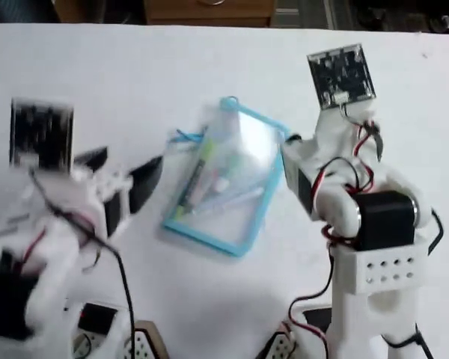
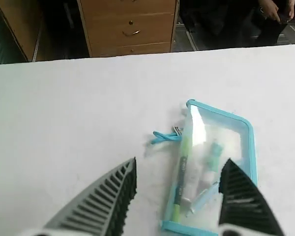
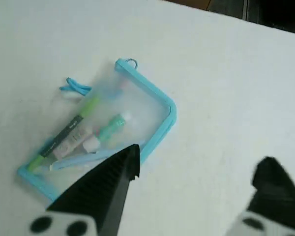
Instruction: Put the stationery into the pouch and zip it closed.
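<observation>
Item: pouch. It is a clear soft sleeve with a light blue border, lying flat on the white table, between the two arms. The stationery is inside it: a green pen along one long edge, with a teal-capped piece and some paler sticks beside it. A blue cord trails from the pull, outside the pouch, at the far end of the long edge nearest the pen. Whether the zip is fully run home cannot be told from these views.

Handling, as a judgement: the pouch looks light, limp and glossy, so it is likely to slide on the table and buckle if pushed from one side only. The film offers little to pinch. The bound blue edge or a corner is the firmer hold, and the cord (or the pull it hangs from) is the place to draw the zip. One claw should pin the pouch while the other pulls.

Left gripper: spread wide, holding nothing, above the table on the pouch's cord side, not touching it.

Right gripper: also spread wide and empty, on the pouch's opposite long side. The high view places that arm close to the border, but contact cannot be confirmed.

Beyond the pouch, past the table's far edge, stands a wooden drawer unit.
</observation>
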Controlling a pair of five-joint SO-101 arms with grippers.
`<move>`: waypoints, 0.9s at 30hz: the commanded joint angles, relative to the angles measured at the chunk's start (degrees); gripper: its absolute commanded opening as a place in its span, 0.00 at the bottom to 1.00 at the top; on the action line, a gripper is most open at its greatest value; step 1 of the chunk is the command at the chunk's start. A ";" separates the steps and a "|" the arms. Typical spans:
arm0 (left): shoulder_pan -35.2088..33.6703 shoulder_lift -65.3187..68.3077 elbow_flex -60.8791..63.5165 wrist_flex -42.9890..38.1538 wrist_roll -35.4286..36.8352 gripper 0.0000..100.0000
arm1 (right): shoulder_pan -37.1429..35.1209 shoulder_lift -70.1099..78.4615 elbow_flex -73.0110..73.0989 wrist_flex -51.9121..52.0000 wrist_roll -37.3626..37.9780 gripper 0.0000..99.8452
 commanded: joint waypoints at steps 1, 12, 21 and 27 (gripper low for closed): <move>-3.56 -11.82 11.69 -5.10 -5.01 0.17 | 0.40 -4.35 8.18 -1.19 0.44 0.10; -17.27 -43.30 62.33 -31.12 -13.80 0.03 | 0.40 -26.77 51.08 -23.78 0.44 0.02; -19.12 -41.98 78.77 -36.48 -13.54 0.03 | 0.48 -50.68 83.60 -32.40 0.44 0.02; -23.96 -42.07 78.59 -34.64 -13.54 0.03 | 3.38 -63.87 92.40 -26.95 0.09 0.02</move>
